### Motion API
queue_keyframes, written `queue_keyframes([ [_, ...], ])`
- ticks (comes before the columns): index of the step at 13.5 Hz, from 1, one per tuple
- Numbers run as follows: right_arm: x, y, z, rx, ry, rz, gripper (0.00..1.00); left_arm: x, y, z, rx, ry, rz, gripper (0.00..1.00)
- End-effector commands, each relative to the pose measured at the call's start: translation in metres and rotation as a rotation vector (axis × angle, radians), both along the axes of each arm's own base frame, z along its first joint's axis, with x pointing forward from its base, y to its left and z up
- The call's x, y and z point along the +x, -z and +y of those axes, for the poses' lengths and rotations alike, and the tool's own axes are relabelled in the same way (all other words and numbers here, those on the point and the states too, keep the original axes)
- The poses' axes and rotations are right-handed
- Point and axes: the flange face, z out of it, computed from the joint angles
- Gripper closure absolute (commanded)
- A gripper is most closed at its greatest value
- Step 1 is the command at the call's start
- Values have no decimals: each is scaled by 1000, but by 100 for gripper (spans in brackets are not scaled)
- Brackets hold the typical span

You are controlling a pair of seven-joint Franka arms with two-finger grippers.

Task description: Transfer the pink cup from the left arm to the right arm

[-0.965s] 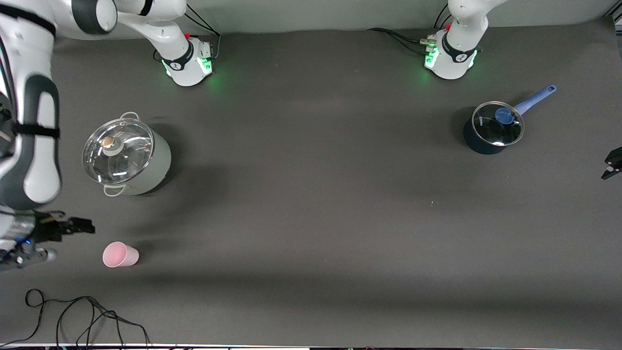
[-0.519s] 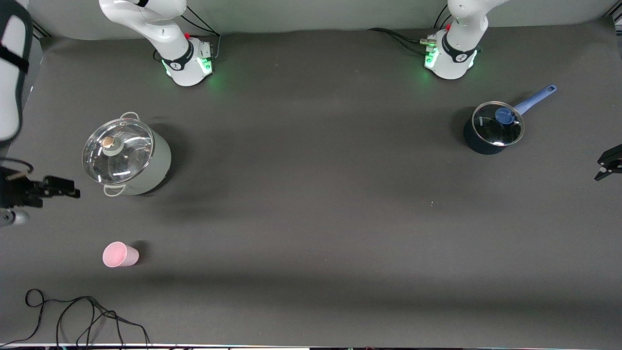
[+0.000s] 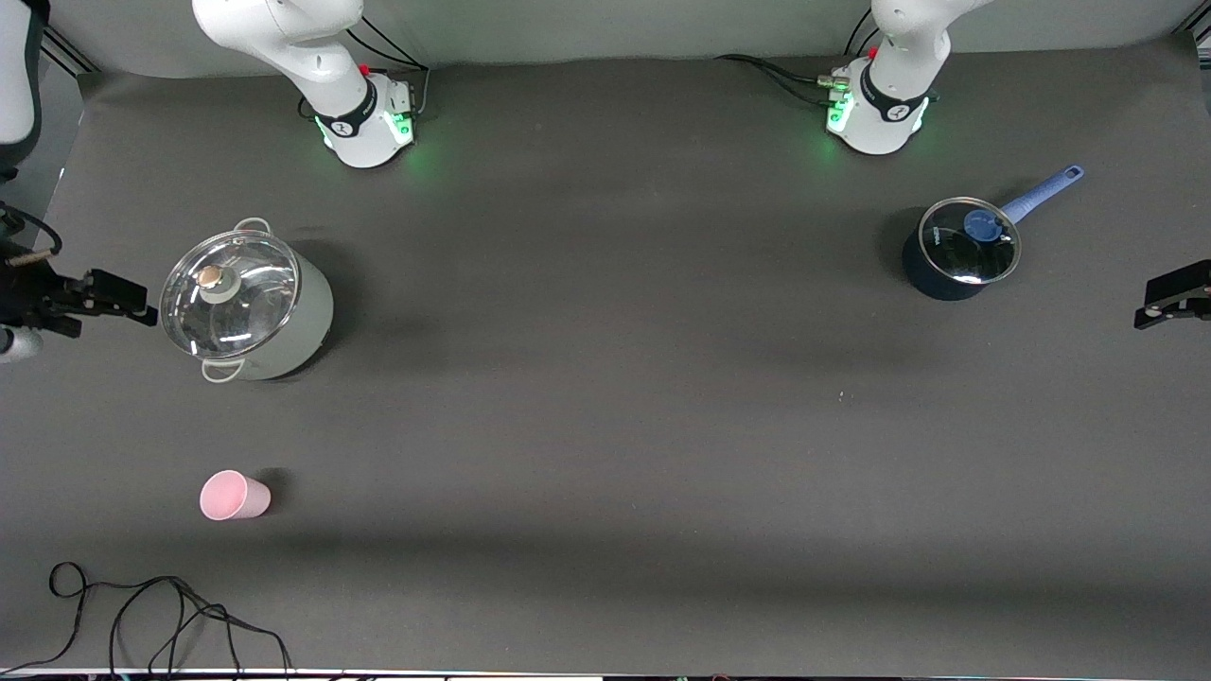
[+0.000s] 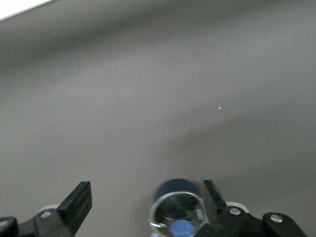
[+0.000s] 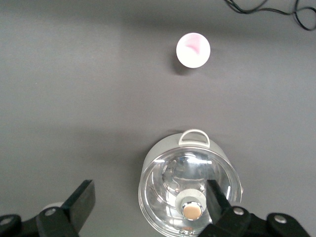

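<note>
The small pale-pink plastic cup (image 3: 234, 496) is seen upright at lower left, held by neither arm, while the empty, spread-fingered right gripper (image 3: 112, 298) and left gripper (image 3: 1171, 299) are cut off at the frame edges.

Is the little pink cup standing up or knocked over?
Upright: the pink cup stands on the table, its round open mouth facing up in the right wrist view.

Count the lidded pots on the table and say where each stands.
2. The grey pot stands toward the right arm's end, farther from the front camera than the pink cup; the blue saucepan toward the left arm's end.
</note>
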Motion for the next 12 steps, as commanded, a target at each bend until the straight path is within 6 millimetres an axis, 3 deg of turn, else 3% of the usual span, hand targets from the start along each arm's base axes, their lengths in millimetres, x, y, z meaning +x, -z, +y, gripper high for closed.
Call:
queue_keyframes([
  [1,-10,3,12,-20,44,-23,1,-9,-7,-26,-5,-59,33,0],
  [5,-7,-11,20,-21,117,-52,0,-12,4,-36,-37,-48,82,0],
  [7,-7,-15,20,-21,118,-59,0,-11,7,-52,-35,-18,89,0],
  [10,-9,-20,6,-15,144,-65,0,-15,30,-105,39,32,148,0],
  [12,-10,-24,18,-12,123,-69,0,-17,27,-125,75,-77,139,0],
])
